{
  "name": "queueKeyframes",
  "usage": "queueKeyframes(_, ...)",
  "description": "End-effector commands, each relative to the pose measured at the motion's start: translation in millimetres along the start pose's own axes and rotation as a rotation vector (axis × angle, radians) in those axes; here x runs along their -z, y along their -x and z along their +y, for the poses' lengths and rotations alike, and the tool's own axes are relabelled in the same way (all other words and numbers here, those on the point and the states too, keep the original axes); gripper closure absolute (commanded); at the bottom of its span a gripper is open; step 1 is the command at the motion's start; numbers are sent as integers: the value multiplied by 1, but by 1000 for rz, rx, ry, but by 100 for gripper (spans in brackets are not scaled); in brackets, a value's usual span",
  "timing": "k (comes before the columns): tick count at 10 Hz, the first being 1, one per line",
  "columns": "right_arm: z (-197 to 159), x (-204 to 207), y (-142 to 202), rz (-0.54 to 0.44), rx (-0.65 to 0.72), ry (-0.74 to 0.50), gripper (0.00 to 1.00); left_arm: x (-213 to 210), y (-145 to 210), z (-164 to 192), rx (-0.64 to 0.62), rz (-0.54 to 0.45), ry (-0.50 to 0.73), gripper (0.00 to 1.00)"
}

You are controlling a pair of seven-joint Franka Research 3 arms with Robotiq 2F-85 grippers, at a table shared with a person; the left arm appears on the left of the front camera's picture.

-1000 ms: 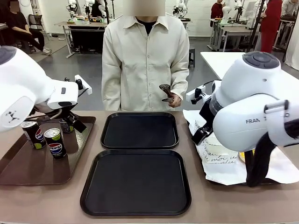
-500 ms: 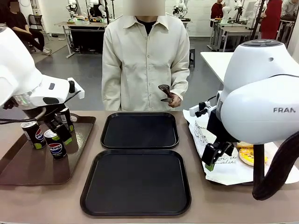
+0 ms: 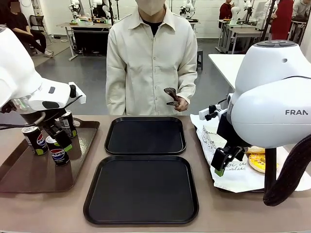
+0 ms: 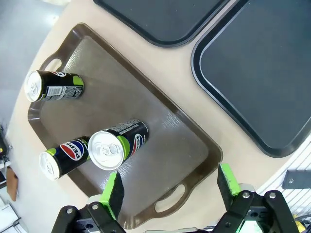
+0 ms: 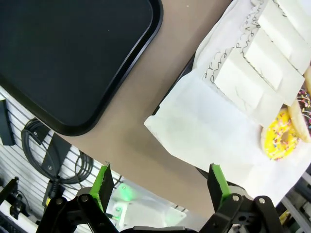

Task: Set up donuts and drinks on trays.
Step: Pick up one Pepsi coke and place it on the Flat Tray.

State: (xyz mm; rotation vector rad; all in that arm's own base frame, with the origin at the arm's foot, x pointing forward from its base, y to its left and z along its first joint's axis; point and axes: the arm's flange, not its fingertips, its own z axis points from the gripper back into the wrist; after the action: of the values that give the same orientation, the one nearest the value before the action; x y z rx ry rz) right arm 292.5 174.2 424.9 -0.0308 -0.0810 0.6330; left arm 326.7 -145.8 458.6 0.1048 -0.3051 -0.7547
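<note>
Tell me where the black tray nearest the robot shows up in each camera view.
Front view: near black tray, bottom centre, in front of the far black tray.
Left wrist view: the tray at the right side, cut off.
Right wrist view: the tray upper left, beside the white paper.
Shared landmark: the tan table round its rim.

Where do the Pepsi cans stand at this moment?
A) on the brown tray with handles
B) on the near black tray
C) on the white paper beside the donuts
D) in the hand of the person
A: all three Pepsi cans stand on the brown tray, none on a black tray.
</note>
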Motion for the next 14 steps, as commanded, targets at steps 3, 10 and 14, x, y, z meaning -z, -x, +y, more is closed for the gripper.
queueKeyframes(3, -81, -11, 52, -365, 100, -527, 0, -14, 26, 36, -311, -148, 287, 0)
queueKeyframes(10, -227, 2, 179, -576, 494, -937, 0, -11, 138, 153, -685, -421, 691, 0)
queueKeyframes(14, -259, -10, 248, -706, 639, -958, 0, 12, 231, 204, -918, -566, 800, 0)
